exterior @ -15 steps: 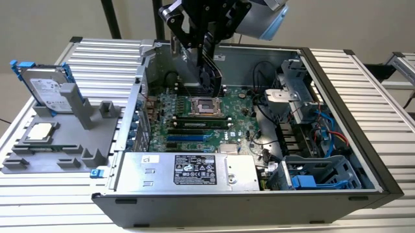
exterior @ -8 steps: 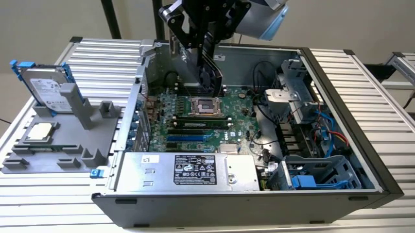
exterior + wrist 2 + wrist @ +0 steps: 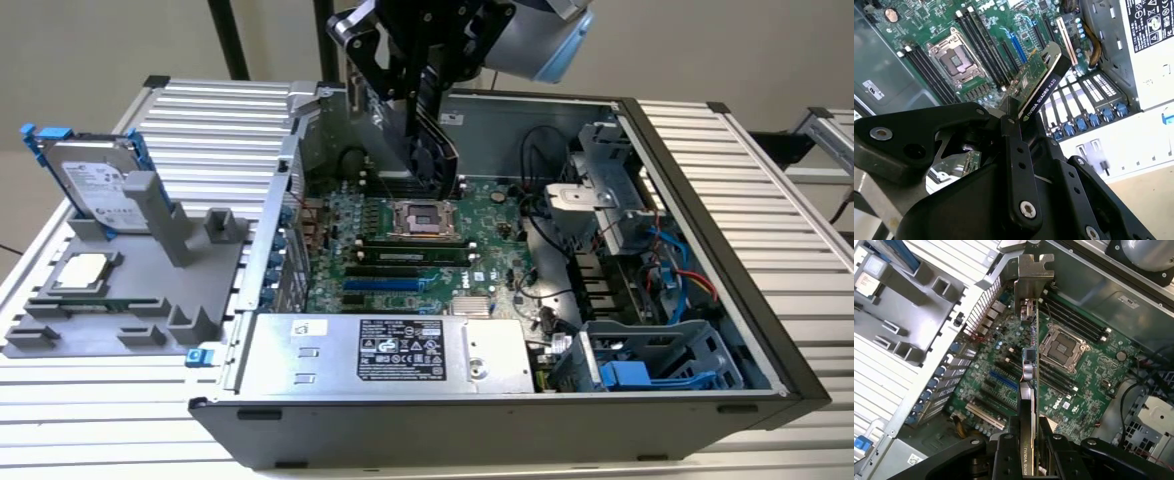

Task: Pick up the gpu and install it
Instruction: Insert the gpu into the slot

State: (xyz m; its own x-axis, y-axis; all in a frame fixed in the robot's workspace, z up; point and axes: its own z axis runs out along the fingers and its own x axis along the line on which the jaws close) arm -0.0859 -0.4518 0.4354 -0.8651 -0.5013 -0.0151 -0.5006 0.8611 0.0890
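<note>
The gripper (image 3: 424, 105) is clamped on the gpu (image 3: 438, 160) and holds it on edge above the open computer case (image 3: 694, 200), over the far part of the motherboard (image 3: 400, 262), not touching any slot.

The exterior view also takes in the grey holder (image 3: 134, 300) at its left, beside the case. A hard drive (image 3: 96, 180) with blue rails stands in it, and a small silver chip (image 3: 83, 270) lies in it.

In the first wrist view the card (image 3: 1029, 365) runs away from the gripper (image 3: 1026, 435) edge-on. Its silver bracket (image 3: 1033, 275) is at the far end, and the processor socket (image 3: 1060, 346) lies below and to one side.

The second wrist view gives the black cooler face (image 3: 1043, 87), pinched by a black finger (image 3: 1015, 150).

White lettering runs along that cooler. A printed label (image 3: 400, 350) with symbols covers the power supply (image 3: 481, 365), and the drive carries a sticker.
</note>
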